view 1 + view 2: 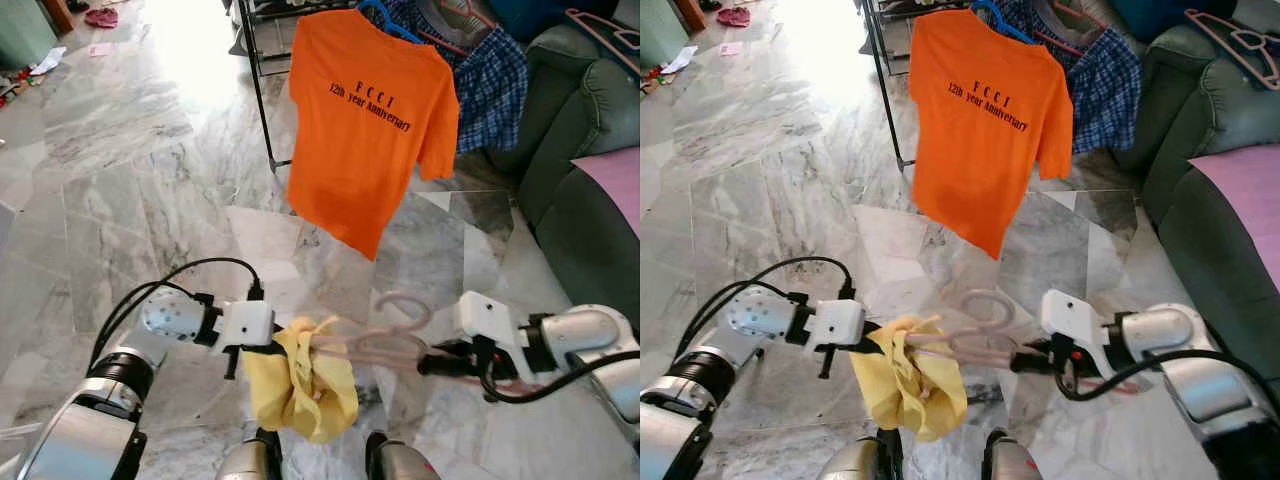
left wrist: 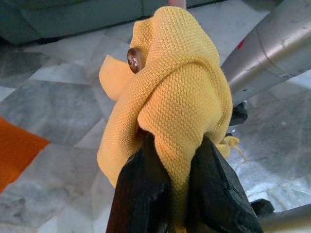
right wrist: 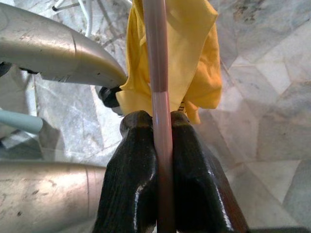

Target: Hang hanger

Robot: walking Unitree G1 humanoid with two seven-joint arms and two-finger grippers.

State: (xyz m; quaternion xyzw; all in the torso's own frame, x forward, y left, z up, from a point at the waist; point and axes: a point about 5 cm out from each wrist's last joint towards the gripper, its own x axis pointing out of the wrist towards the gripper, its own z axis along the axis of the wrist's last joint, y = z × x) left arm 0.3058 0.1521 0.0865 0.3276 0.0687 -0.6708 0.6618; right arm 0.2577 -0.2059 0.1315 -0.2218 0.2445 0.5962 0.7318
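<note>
Currently, a pale pink hanger (image 1: 385, 345) carries bunched yellow cloth (image 1: 300, 385).

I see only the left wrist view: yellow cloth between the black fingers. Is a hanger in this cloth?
Observer: Yes. A pink hanger runs through the yellow garment toward the right gripper.
Operator: Does the right gripper hold it?
Observer: Yes, its jaws are shut on the hanger's bar.
Operator: Where is the rack?
Observer: Ahead, a black rack with an orange T-shirt hanging on a blue hanger.
</note>
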